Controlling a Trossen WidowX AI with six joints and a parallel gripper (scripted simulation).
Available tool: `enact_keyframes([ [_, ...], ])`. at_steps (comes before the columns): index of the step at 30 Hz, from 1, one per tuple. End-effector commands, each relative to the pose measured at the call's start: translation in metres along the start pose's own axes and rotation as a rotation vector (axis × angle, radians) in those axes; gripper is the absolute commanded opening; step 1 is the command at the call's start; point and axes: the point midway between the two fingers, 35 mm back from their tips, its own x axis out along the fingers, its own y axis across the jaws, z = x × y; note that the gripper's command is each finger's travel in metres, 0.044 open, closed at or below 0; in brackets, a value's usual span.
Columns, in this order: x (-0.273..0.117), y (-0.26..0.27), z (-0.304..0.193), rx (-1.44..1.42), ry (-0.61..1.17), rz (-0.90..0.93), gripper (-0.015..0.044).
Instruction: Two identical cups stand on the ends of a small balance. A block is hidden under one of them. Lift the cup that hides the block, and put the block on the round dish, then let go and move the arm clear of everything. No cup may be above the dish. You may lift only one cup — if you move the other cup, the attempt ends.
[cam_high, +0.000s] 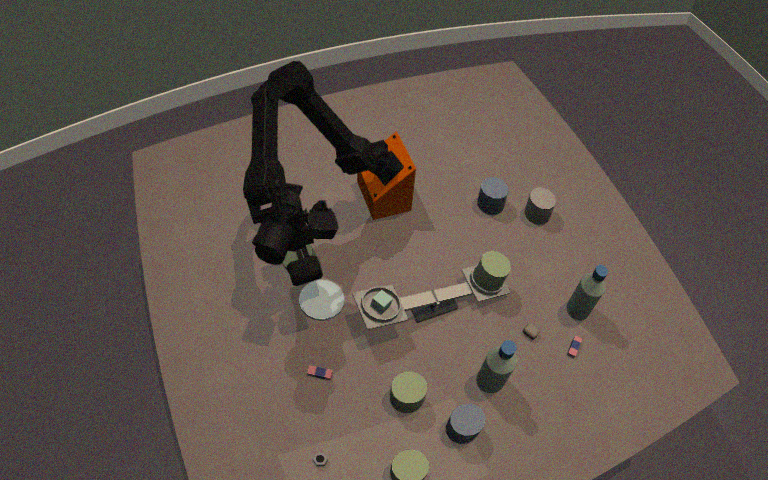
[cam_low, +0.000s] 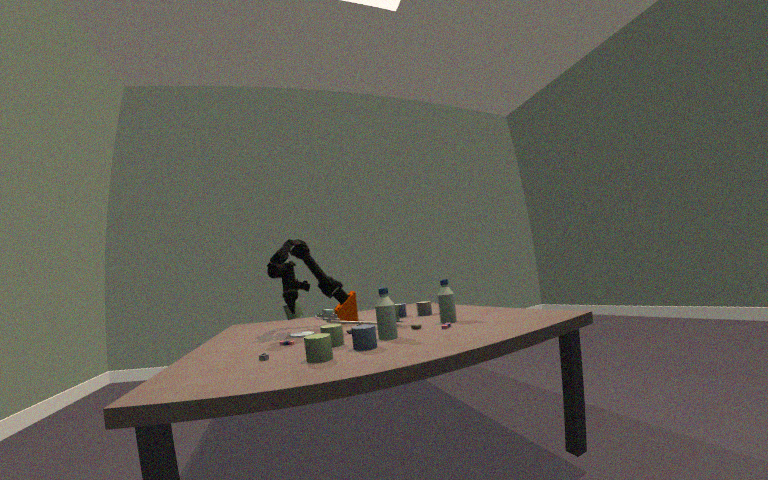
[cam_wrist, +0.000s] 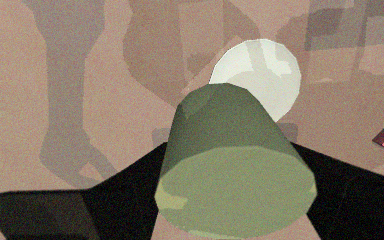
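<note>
My gripper (cam_high: 300, 261) (cam_wrist: 220, 145) is shut on a green cup (cam_high: 290, 256) (cam_wrist: 236, 192), which it holds in the air just behind the dish in the top view. The fingers partly hide the cup there. The round white dish (cam_high: 321, 306) (cam_low: 301, 333) (cam_wrist: 280, 70) shows nothing on it; in the wrist view the held cup overlaps its near edge. The pale green block (cam_high: 382, 300) lies uncovered inside the ring at the left end of the balance (cam_high: 417, 300). The other green cup (cam_high: 492, 271) stands upright on the right end.
Two bottles (cam_high: 585, 298) (cam_high: 494, 372) stand to the right and front. Green cups (cam_high: 408, 390) (cam_high: 410, 466) and a blue cup (cam_high: 466, 422) stand in front. A blue cup (cam_high: 492, 195) and a grey cup (cam_high: 539, 206) stand behind. A red-and-blue piece (cam_high: 320, 372) lies before the dish.
</note>
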Motion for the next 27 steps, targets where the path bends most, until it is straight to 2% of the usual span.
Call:
enact_keyframes([
  [1, 0.002, 0.013, -0.005, -0.004, 0.013, -0.009, 0.0],
  [18, 0.013, 0.052, -0.015, -0.014, 0.061, -0.003, 0.0],
  [27, 0.045, 0.052, -0.017, -0.014, 0.062, -0.003, 0.0],
])
